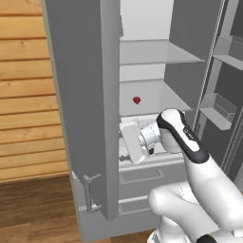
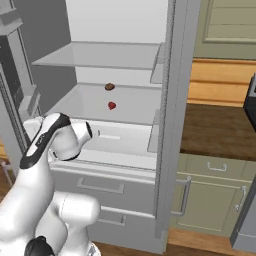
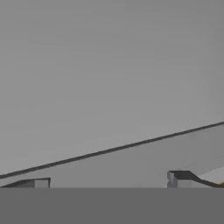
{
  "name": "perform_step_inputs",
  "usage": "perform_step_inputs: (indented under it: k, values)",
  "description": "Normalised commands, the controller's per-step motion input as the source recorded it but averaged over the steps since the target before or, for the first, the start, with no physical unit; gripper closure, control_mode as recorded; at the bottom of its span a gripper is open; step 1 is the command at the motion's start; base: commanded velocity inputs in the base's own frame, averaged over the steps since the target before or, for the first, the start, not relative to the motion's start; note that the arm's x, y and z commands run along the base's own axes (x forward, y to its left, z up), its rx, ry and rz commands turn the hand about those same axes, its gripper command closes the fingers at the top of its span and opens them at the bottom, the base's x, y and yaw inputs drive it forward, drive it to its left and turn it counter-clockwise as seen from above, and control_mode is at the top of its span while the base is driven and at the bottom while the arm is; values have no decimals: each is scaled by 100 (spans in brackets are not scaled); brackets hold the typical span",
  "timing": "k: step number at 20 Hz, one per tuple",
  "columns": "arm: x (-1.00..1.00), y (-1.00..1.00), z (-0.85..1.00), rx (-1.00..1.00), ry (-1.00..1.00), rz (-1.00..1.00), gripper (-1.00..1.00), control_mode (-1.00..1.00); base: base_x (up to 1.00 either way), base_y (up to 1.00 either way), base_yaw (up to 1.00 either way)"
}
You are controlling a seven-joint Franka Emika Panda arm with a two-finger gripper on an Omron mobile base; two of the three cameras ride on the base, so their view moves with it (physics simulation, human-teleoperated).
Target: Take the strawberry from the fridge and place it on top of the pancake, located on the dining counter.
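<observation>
The strawberry point(image 1: 136, 100) sits on the fridge's point(image 1: 85, 95) white middle shelf point(image 2: 125, 107), above and deeper in than the gripper point(image 1: 127, 142), whose empty jaws stand wide, turned toward the left door.

A plain grey fridge point(image 3: 109, 65) surface is facing the camera, with a thin dark seam running slantwise up to the right. Two small dark fingertips point(image 3: 177, 178) are standing wide apart below.

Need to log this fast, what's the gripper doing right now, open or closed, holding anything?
Gripper: open, holding nothing; the strawberry sits on the fridge shelf.
</observation>
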Motion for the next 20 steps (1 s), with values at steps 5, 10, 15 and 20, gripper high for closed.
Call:
perform_step_inputs:
  k: [5,10,15,20]
  values:
    - [-33,100,0,0,-4,0,-100,-100,0,0,0]
    - [-19,88,0,-1,-6,-1,-100,-100,0,0,0]
    - [-20,38,2,-2,-13,0,-100,-100,0,0,0]
    - [-13,-36,1,-1,-6,-9,-100,-100,0,0,0]
